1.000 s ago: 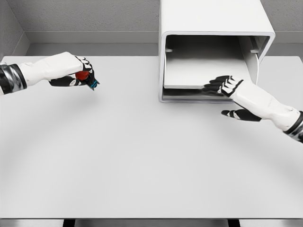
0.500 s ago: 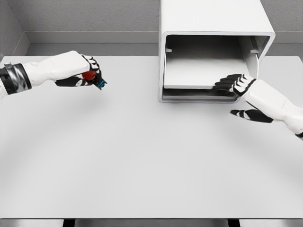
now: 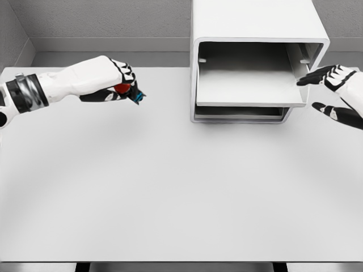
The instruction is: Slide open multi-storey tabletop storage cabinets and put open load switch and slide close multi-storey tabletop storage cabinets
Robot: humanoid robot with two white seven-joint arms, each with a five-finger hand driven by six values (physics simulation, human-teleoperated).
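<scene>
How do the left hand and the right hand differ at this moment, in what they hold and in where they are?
The left hand is curled around a small red and blue load switch, while the right hand has spread fingers and holds nothing. The left hand is above the table, well left of the cabinet; the right hand is beside the cabinet's right edge. Both are white with black fingers.

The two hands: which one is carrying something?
The left hand, over the table's left side, with fingers closed on a small red and blue switch. The right hand beside the cabinet holds nothing.
</scene>
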